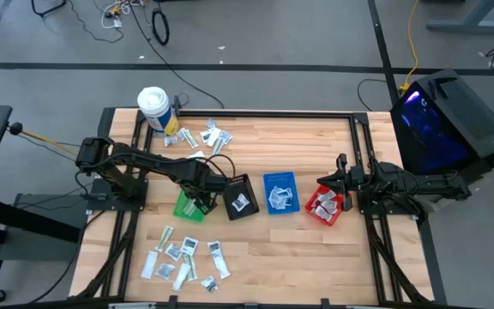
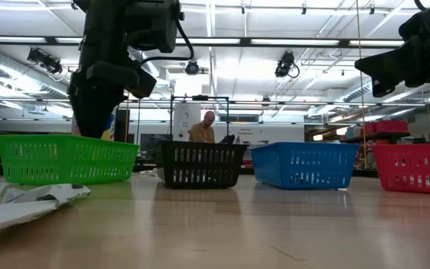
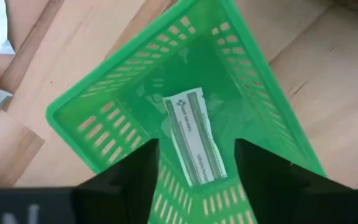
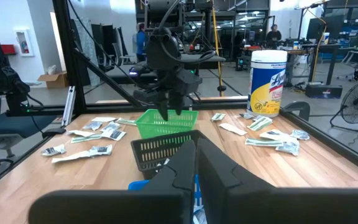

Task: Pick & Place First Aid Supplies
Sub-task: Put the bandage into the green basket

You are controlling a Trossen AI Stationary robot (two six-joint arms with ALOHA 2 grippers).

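My left gripper (image 1: 201, 196) points straight down over the green bin (image 1: 183, 206), fingers open. In the left wrist view one white strip packet with greenish print (image 3: 194, 140) lies flat on the green bin's floor (image 3: 135, 118), between the fingers (image 3: 143, 168) and apart from them. More first aid supplies lie loose on the table in a near-left heap (image 1: 183, 257) and a far heap (image 1: 200, 137). My right gripper (image 1: 336, 184) waits shut and level at the table's right, above the red bin (image 1: 326, 206).
Black (image 1: 240, 197), blue (image 1: 280, 192) and red bins stand in a row to the right of the green one, each holding packets. A white cylindrical tub (image 1: 155, 107) stands at the far left corner. A person (image 2: 200, 128) sits beyond the table.
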